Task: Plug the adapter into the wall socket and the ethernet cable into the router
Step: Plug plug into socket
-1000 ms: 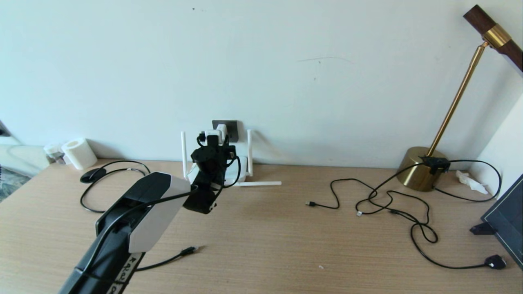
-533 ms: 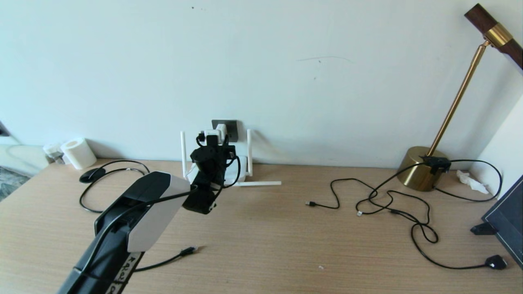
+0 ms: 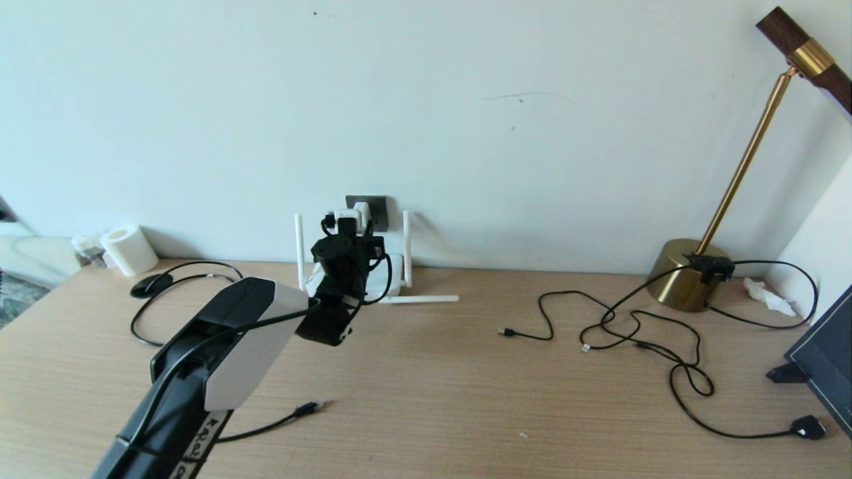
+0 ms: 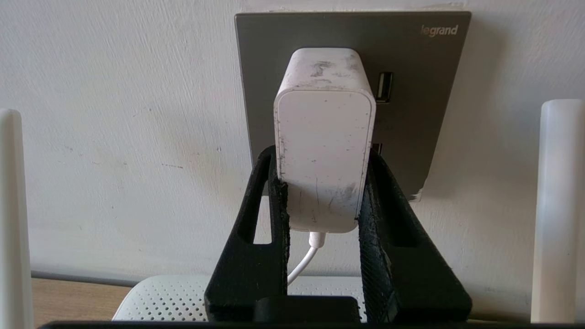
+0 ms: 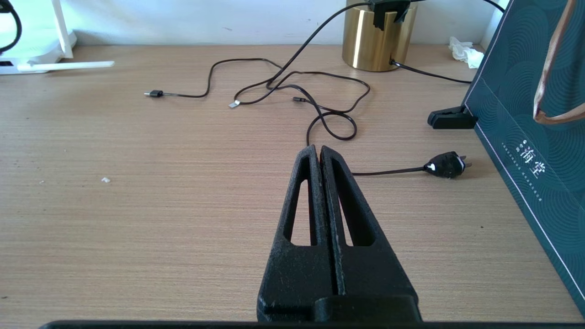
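My left gripper [image 4: 322, 157] is shut on the lower sides of the white adapter [image 4: 324, 132], which it holds upright against the dark grey wall socket [image 4: 425, 91]. The pins are hidden. The thin white cord hangs from the adapter's bottom. In the head view, the left gripper [image 3: 346, 225] and adapter [image 3: 347, 214] sit at the socket [image 3: 377, 203], above the white router [image 3: 394, 273] with its stick antennas. The ethernet cable's plug [image 3: 308, 407] lies loose on the table beside my left arm. My right gripper [image 5: 318, 148] hovers shut and empty over bare table.
Thin black cables [image 3: 632, 326] tangle at the right, one ending in a black mains plug [image 3: 807, 427]. A brass lamp base [image 3: 685, 276] stands at the back right and a dark green bag [image 3: 825, 359] at the right edge. A paper roll [image 3: 126, 249] sits back left.
My left arm has stayed in place, still shut on the adapter. Nothing has moved.
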